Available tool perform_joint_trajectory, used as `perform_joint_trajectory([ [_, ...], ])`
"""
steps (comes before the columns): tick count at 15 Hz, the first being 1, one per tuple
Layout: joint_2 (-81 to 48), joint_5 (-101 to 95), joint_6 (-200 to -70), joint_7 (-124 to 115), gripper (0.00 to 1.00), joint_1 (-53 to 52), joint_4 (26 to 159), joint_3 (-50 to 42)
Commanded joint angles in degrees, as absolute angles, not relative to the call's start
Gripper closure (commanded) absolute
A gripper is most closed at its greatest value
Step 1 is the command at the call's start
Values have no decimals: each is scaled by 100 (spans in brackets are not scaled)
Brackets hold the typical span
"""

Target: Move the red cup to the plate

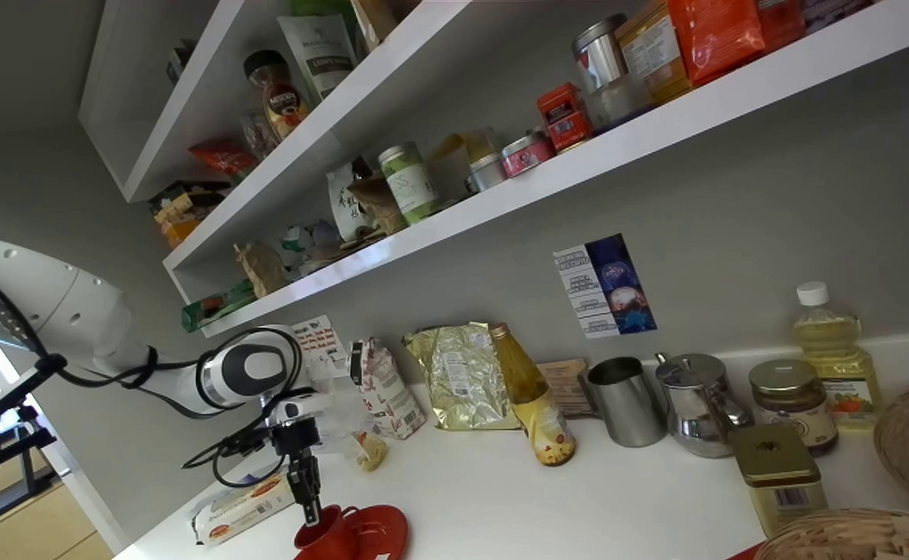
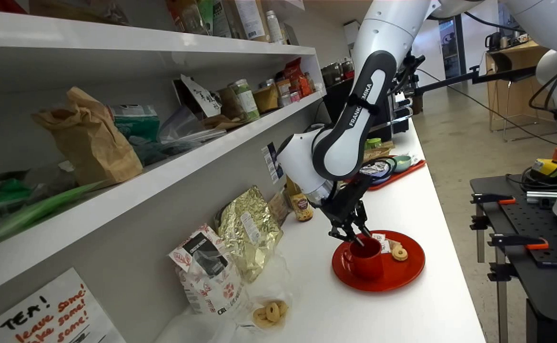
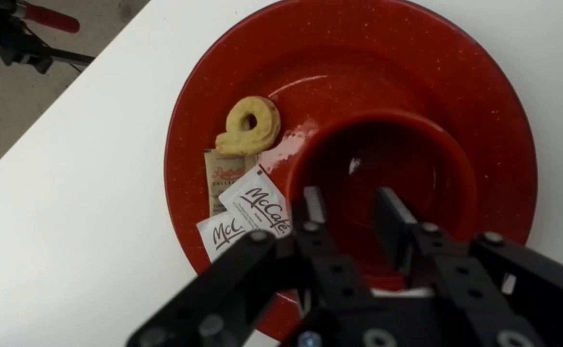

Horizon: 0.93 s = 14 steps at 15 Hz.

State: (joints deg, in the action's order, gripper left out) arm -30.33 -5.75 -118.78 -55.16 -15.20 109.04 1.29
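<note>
The red cup (image 2: pixel 368 266) stands upright on the red plate (image 2: pixel 409 269), off to one side of its middle; it also shows in an exterior view (image 1: pixel 336 537) partly cut off by the bottom edge. In the wrist view I look down into the cup (image 3: pixel 401 159), with the plate (image 3: pixel 358 29) around it. My gripper (image 3: pixel 348 202) is open, its two fingers apart over the cup's mouth. In an exterior view the fingertips (image 2: pixel 365 239) are at the cup's opening, with nothing held between them. Whether a finger touches the rim I cannot tell.
A ring-shaped biscuit (image 3: pixel 252 126) and sugar packets (image 3: pixel 257 202) lie on the plate beside the cup. A bottle (image 1: pixel 533 397), a gold bag (image 1: pixel 466 377) and metal jugs (image 1: pixel 627 400) stand along the wall. A shelf (image 1: pixel 392 249) runs above the table.
</note>
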Motion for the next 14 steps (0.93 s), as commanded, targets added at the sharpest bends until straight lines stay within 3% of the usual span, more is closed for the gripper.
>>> perform_joint_trajectory([
  [1, -3039, -565, -11865, -5509, 66, -1533, 10887, 116],
  [2, -3039, -565, -11867, -5509, 66, -1533, 10888, 116],
  [3, -3039, -565, -11868, -5509, 41, -1533, 10889, 116],
  [5, -2835, -593, -11926, -5484, 33, -1534, 11053, 118],
  [9, -2290, -518, -11889, -5342, 3, -1472, 11418, 187],
  [10, -2728, -580, -11861, -5488, 22, -1515, 11042, 142],
  [12, -2504, -587, -11853, -5484, 7, -1501, 11191, 166],
  [14, -2395, -590, -11854, -5484, 3, -1493, 11282, 176],
])
